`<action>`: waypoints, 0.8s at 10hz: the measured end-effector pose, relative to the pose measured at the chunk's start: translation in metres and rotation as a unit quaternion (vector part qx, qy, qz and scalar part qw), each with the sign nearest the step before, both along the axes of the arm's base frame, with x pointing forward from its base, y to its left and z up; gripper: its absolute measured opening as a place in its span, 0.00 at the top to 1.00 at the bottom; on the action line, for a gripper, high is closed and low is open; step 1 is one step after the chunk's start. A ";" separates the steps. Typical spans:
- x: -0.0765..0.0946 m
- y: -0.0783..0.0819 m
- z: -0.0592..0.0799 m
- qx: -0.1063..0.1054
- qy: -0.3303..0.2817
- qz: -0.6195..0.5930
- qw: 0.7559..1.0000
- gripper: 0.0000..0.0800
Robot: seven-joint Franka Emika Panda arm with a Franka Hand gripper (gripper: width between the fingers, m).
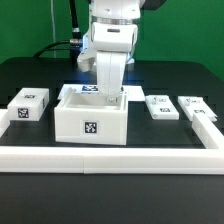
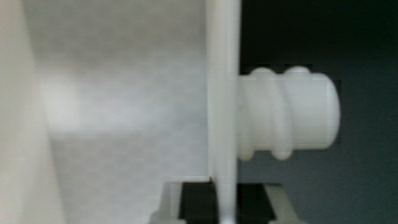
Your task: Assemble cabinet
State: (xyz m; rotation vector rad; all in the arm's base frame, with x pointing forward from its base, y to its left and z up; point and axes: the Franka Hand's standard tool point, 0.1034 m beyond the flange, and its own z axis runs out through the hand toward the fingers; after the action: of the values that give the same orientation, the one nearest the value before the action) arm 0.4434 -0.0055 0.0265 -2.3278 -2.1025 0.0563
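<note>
The cabinet body [image 1: 90,118], an open-topped white box with a tag on its front, stands mid-table. My gripper [image 1: 108,94] reaches down into its top opening, and its fingertips can be seen there in the exterior view. In the wrist view the gripper [image 2: 224,205] has a dark pad on each side of a thin upright white wall [image 2: 222,90] and is shut on it. A ribbed white knob [image 2: 295,110] sticks out from one face of that wall. A wide white surface [image 2: 107,110] lies on the other side.
A small tagged white block [image 1: 29,105] lies at the exterior view's left. Two tagged white panels [image 1: 160,106] [image 1: 192,106] lie at its right. A long low white rail [image 1: 110,155] runs along the front and up the right side. The marker board [image 1: 87,89] shows behind the body.
</note>
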 end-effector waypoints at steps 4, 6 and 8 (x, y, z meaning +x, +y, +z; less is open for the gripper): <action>0.000 0.001 0.000 0.000 0.000 0.001 1.000 0.96; 0.005 0.013 0.002 0.003 -0.003 0.012 1.000 0.96; 0.010 0.034 0.000 0.009 -0.004 0.022 1.000 0.96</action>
State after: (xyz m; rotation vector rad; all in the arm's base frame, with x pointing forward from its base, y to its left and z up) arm 0.4535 0.0286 0.0270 -2.2752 -2.1499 0.0290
